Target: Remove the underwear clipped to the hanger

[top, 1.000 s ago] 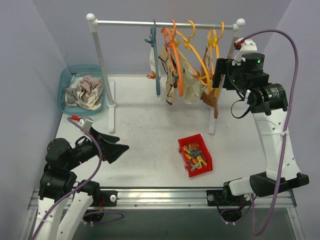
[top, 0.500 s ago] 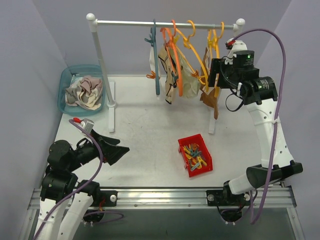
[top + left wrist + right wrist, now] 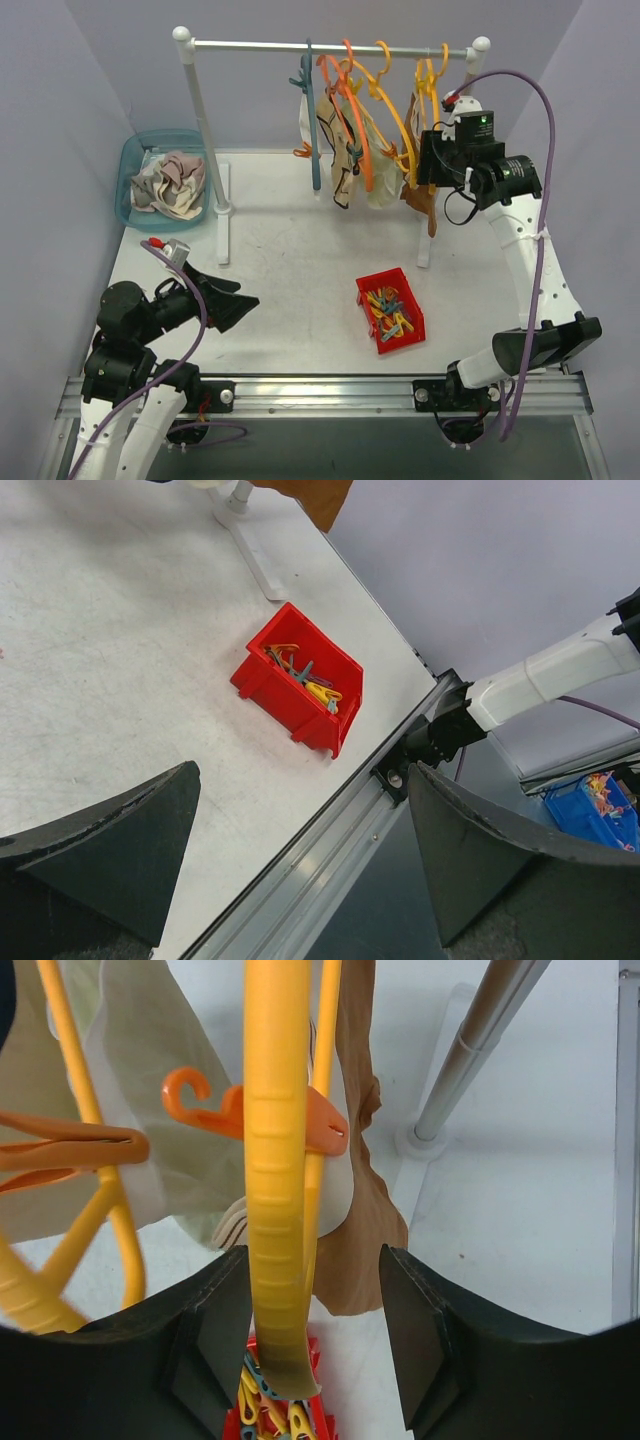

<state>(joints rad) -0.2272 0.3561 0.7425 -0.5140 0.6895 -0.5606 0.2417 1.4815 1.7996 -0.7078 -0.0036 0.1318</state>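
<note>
Several pieces of underwear (image 3: 352, 165) hang in a bunch below the right half of the clothes rail (image 3: 260, 45), each clipped to a plastic hanger so that it cannot slide off. Farthest right under the rail is a brown brief (image 3: 362, 1210). It is pinned to a yellow hanger (image 3: 272, 1160) by an orange clothespin (image 3: 318, 1120), with a cream brief (image 3: 165, 1165) just beside it.

The right gripper (image 3: 312, 1300) is raised to hanger height under the rail's right end. Its jaws are partly open and closing, one on each side of the yellow hanger's lower bar, and they touch nothing. Judging by that placement, it is lining up on the hanger itself.

On the worktop (image 3: 290, 230), in front of the rail, a red bin (image 3: 390, 310) holds loose coloured clothespins (image 3: 305, 680), probably ones already taken off. Beyond the rail's left post, a blue basket (image 3: 128, 160) holds a heap of briefs (image 3: 168, 185).

The left gripper (image 3: 300, 850) hovers well in front of the rail's left post. It is wide apart, empty and out of the way.
</note>
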